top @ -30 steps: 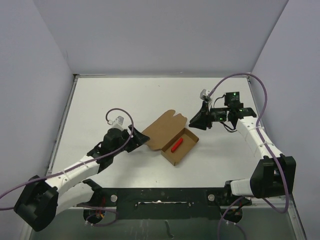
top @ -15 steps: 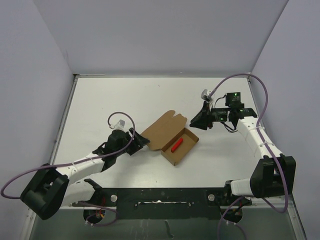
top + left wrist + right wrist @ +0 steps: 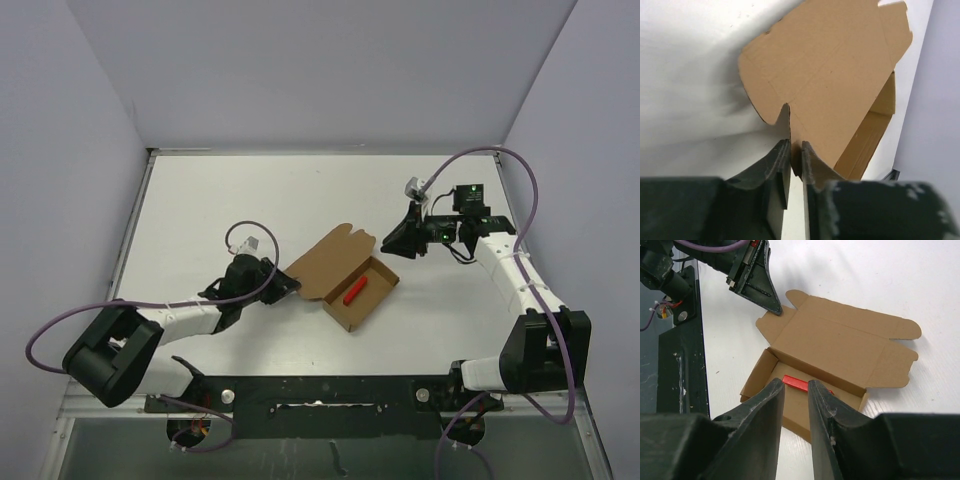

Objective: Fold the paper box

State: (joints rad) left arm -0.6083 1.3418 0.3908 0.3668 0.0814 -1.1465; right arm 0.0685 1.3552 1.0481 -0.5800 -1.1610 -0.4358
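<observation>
Brown cardboard paper box (image 3: 335, 262) lies on the table (image 3: 200, 200), lid flat open, tray holding a red block (image 3: 352, 291). Left gripper (image 3: 795, 146) pinches a lid flap; right gripper (image 3: 796, 386) hovers nearby, slightly parted, empty.

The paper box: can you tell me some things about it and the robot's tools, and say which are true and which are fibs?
1. The paper box has its lid lying open. True.
2. The red block lies outside the box. False: it lies inside the box's tray.
3. The left tool has the lid's corner flap between its fingers. True.
4. The right tool grips the lid. False: it hovers apart from the box, holding nothing.
</observation>
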